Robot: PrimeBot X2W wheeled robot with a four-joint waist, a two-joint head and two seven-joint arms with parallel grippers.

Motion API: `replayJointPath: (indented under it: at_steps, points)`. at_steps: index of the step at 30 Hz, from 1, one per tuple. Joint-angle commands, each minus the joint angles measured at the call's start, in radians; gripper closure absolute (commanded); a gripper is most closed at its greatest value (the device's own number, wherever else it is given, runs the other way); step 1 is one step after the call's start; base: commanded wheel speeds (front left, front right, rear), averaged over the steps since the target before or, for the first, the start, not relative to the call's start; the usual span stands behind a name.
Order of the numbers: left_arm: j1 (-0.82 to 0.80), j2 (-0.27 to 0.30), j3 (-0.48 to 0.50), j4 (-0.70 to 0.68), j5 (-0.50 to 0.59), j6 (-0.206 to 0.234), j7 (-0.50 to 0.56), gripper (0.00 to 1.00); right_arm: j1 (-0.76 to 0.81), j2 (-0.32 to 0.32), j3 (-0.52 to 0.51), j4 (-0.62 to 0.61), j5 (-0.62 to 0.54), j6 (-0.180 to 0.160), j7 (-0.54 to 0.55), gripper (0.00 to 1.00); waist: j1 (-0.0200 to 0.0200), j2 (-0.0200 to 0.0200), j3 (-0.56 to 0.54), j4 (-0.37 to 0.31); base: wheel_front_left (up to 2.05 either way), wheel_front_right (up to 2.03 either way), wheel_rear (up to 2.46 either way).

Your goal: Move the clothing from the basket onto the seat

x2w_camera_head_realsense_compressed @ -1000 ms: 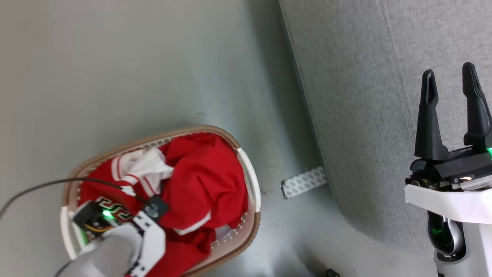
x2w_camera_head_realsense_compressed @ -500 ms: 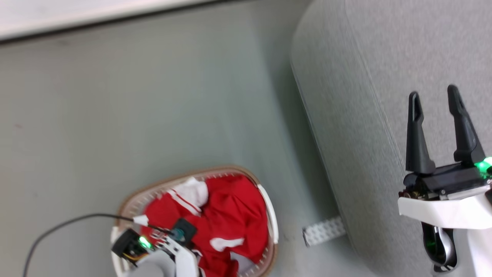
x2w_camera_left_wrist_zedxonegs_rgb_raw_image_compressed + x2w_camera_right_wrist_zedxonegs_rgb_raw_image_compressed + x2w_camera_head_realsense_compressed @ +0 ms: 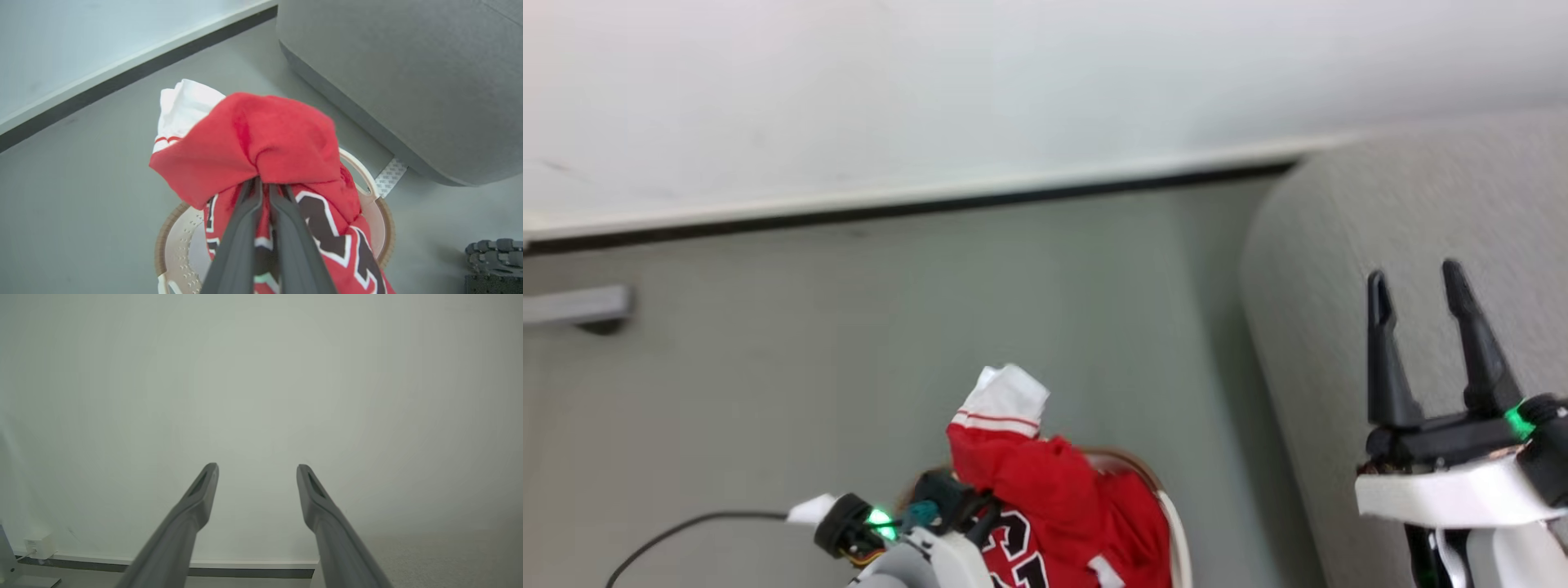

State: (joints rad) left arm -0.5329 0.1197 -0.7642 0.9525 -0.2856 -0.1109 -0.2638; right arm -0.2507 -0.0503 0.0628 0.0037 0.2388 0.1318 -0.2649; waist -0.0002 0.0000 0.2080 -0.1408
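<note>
Pinching soft red clothing (image 3: 269,134), slim left fingers (image 3: 241,228) hang above perforated basket (image 3: 182,241).

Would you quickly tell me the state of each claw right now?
Left claw: closed on the jersey.
Right claw: open, holding nothing.

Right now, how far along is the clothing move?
Done: nothing yet; the visible part of the seat bears no clothing. In hand: the left gripper is shut on the red jersey, lifted above the basket. Left: carry it to the seat and release; the jersey hides whether more lies in the basket. The right gripper is open.
</note>
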Motion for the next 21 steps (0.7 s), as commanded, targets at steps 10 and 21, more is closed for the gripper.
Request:
replayJointPath:
  at_steps: [10, 21]
  points:
    - [0.086, 0.096, 0.133, -0.366, -0.037, 0.036, -0.001, 1.0, 0.078, -0.001, 0.025, 0.005, -0.017, -0.002, 0.001, 0.0, 0.0002, 0.0, -0.161, 0.141, 0.0, 0.0, 0.0]
    - [0.025, 0.128, 0.237, -0.629, -0.136, 0.059, 0.057, 1.0, 0.134, -0.001, 0.083, 0.018, -0.015, -0.002, 0.001, 0.0, 0.0002, 0.0, -0.213, 0.19, 0.0, 0.0, 0.0]
